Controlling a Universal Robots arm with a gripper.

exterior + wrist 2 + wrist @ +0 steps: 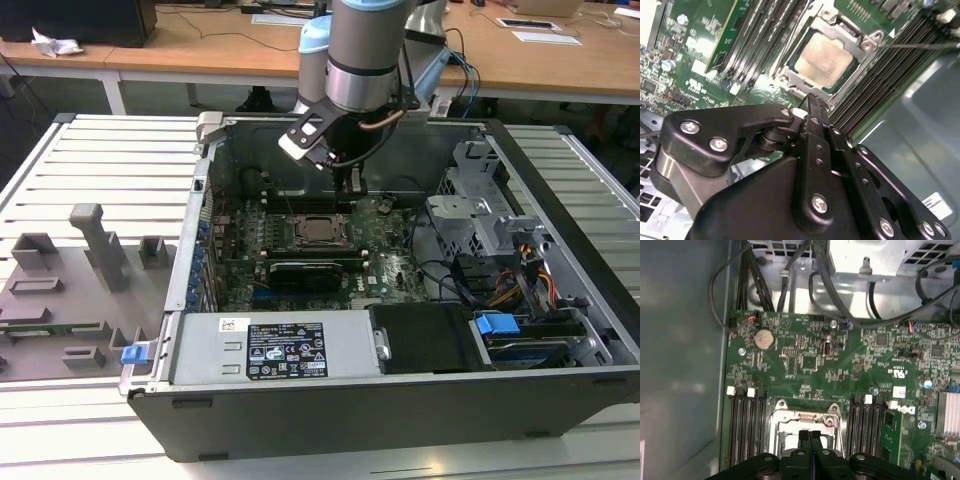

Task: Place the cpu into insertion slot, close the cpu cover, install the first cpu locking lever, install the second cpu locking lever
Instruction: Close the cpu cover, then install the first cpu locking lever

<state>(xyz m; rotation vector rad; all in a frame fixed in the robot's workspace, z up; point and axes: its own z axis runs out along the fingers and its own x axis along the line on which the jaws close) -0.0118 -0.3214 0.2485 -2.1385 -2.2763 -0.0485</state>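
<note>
From my station I see the arm reaching down into the open computer case (400, 400), which sits on the slatted table (110, 160). The gripper (352, 185) hangs low over the green motherboard (810, 360), right at the edge of the insertion slot (300, 228). In both wrist views the jaws are pressed together, and I can make out nothing pinched between them. The cpu (819, 59) lies flat in the slot, its silver-grey top showing through the square cut-out of the cpu cover (852, 42), which is folded down around it. A thin metal lever (920, 45) runs from one corner of the cover out across the black memory slots (890, 75); I cannot tell whether it is latched. In the first wrist view the fingertips (805, 436) overlap the cover's near edge, with a round coin battery (764, 339) well beyond.
</note>
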